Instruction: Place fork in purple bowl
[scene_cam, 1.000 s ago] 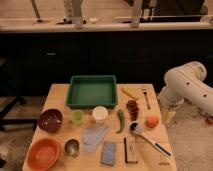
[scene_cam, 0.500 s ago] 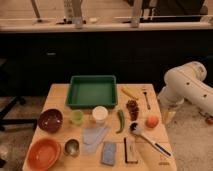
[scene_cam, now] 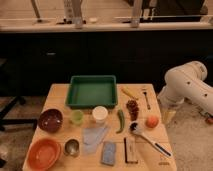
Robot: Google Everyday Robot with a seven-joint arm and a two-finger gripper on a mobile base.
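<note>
Camera view has the fork (scene_cam: pixel 145 96) lying at the wooden table's (scene_cam: pixel 57 95) far right, well apart from the purple bowl (scene_cam: pixel 50 120) on the left. Beneath the white arm (scene_cam: pixel 187 85), the gripper (scene_cam: pixel 168 115) hangs beside the table's right edge; whether it is parted or closed cannot be told.

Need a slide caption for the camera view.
Gripper hangs by the right edge of the table, near the fork lying there; purple bowl sits on the left side.

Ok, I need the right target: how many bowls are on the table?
2. The purple bowl sits at the table's left edge; the orange bowl is in front of it, at the near-left corner. None seems hidden. The gripper is beside the right edge.
</note>
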